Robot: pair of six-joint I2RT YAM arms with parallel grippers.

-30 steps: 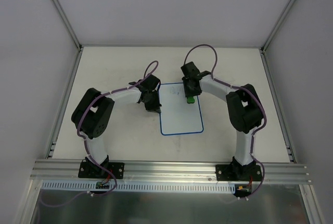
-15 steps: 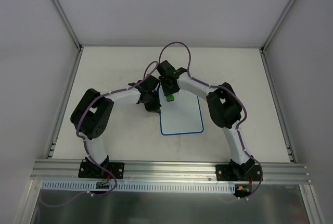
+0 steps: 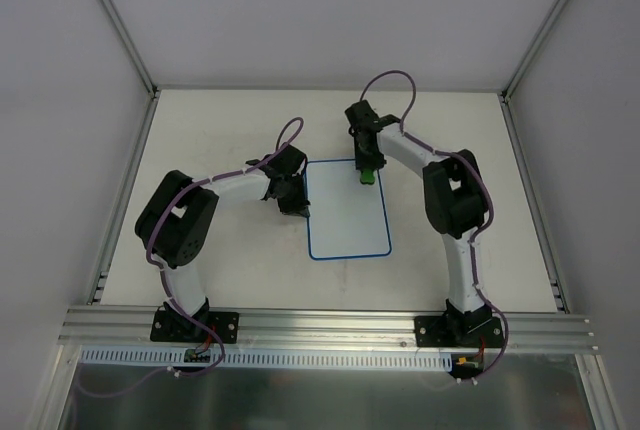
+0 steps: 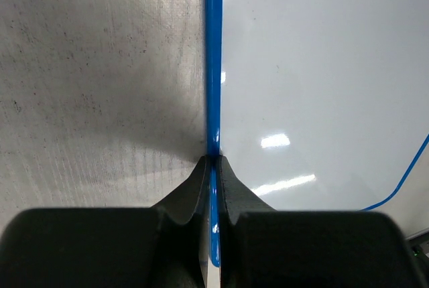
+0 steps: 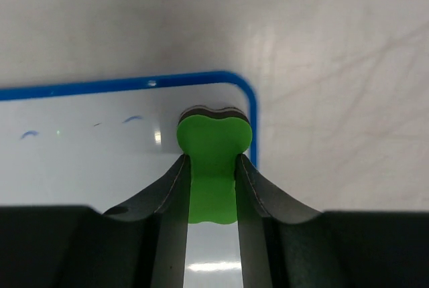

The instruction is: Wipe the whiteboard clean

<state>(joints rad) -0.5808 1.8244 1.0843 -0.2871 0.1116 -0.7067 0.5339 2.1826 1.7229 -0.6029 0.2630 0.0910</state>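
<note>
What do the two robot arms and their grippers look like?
The left arm and right arm have white tubular links, bulky black joint housings and thin purple cables. The left gripper and right gripper have black curved tapering fingers.

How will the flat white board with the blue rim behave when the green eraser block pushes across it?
The flat white blue-rimmed whiteboard looks thin, so probably light and apt to slide on the pale table. Its glossy face shows glare, so likely slick. The left end effector, shut on its rim, should hold it.
</note>
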